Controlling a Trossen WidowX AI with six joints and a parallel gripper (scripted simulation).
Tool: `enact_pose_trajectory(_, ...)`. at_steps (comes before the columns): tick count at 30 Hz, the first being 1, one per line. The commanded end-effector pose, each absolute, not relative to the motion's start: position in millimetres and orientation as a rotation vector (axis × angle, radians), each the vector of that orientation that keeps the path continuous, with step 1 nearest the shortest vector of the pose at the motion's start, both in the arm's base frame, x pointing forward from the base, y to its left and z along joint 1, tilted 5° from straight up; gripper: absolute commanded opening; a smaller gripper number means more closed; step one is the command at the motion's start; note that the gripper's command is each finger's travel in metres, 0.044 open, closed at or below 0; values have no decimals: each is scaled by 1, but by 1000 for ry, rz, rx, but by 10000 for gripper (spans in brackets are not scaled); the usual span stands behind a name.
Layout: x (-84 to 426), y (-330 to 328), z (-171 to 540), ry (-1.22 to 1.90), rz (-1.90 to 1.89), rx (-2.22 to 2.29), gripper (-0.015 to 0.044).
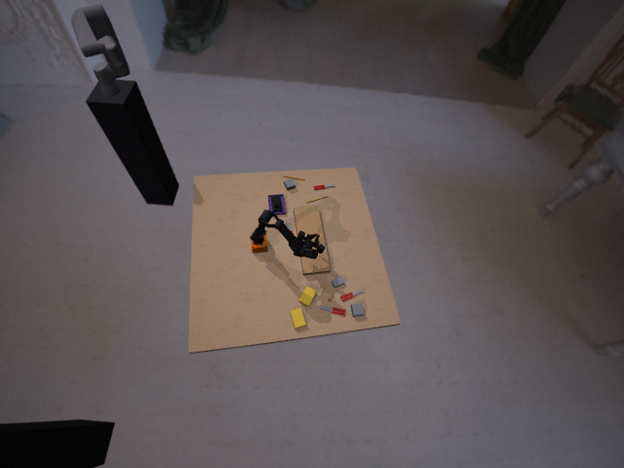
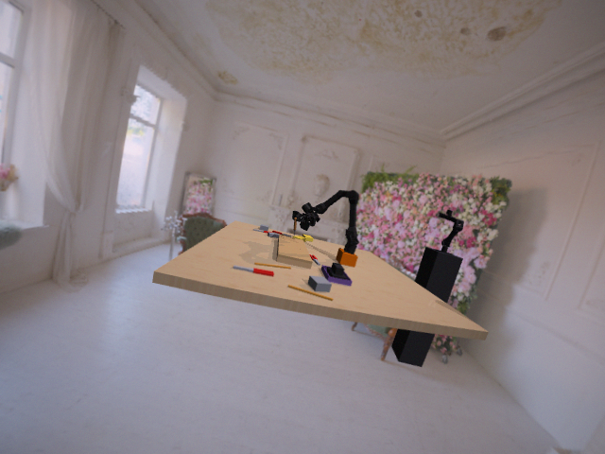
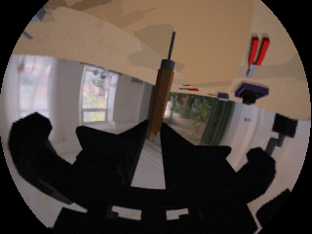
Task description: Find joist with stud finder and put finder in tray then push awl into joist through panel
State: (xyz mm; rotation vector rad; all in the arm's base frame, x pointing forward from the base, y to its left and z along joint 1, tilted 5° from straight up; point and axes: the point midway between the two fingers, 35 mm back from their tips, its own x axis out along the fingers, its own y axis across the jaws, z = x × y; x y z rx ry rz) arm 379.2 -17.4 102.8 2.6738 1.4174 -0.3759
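Note:
My gripper (image 1: 318, 236) (image 2: 295, 216) (image 3: 154, 124) is shut on the awl (image 2: 294, 224) (image 3: 164, 90) by the end of its orange-brown handle. The awl's thin dark tip points down towards the floor panel (image 1: 307, 218) (image 2: 293, 250) (image 3: 210, 29). The awl is upright or nearly so over the panel in the exterior view; the exact gap between tip and panel cannot be told. The black stud finder (image 1: 276, 202) (image 2: 337, 269) sits in the purple tray (image 1: 277, 214) (image 2: 343, 282) (image 3: 263, 92). The joist is hidden; no hole can be made out.
A red-handled tool (image 3: 258, 53) lies between the panel and the orange arm base (image 1: 259, 245) (image 2: 347, 256). Yellow blocks (image 1: 307, 295) (image 1: 297, 318), grey blocks (image 1: 337, 281) (image 1: 357, 309) and red-handled tools (image 1: 347, 296) lie past one panel end. Orange sticks (image 1: 317, 199) (image 2: 310, 292) and a grey block (image 2: 319, 283) lie past the other.

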Motion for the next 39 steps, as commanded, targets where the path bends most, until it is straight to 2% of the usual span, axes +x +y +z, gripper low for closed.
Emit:
enact_pose_trajectory(1, 378, -17, 99, 1426, -375, 2680, 0)
enact_pose_trajectory(39, 375, -17, 54, 1426, -375, 2680, 0)
